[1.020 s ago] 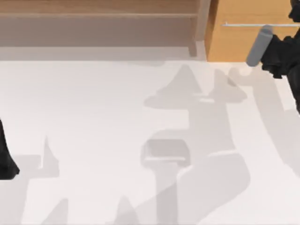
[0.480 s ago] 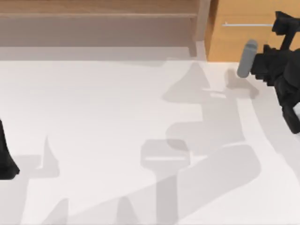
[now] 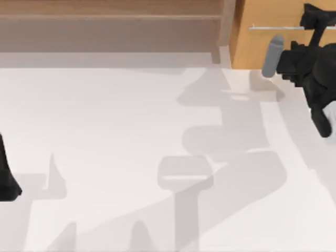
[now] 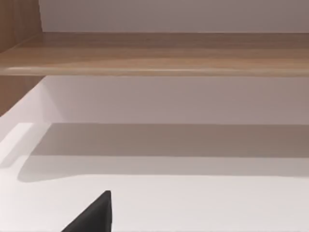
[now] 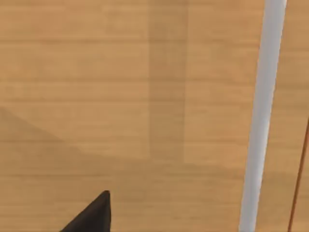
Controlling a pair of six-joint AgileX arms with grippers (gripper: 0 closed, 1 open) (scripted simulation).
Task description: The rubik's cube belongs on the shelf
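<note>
Long light-brown wooden shelf (image 3: 110, 18), far table edge, board bare

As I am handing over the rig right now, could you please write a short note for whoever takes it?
Right gripper: at the drawer cabinet, near its silver handle.
Left gripper: parked at the table's left edge.
Shelf: at the back, left of the cabinet.
Done: no placing yet.
Left: get the rubik's cube onto the shelf; the drawer probably needs opening first.

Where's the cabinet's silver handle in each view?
Top view: silver handle at the upper right, on the cabinet.
Right wrist view: handle close up, crossing the cabinet front.
Left wrist view: faces the shelf instead.
Shared landmark: the cabinet's orange wood front, top and right wrist views.
</note>
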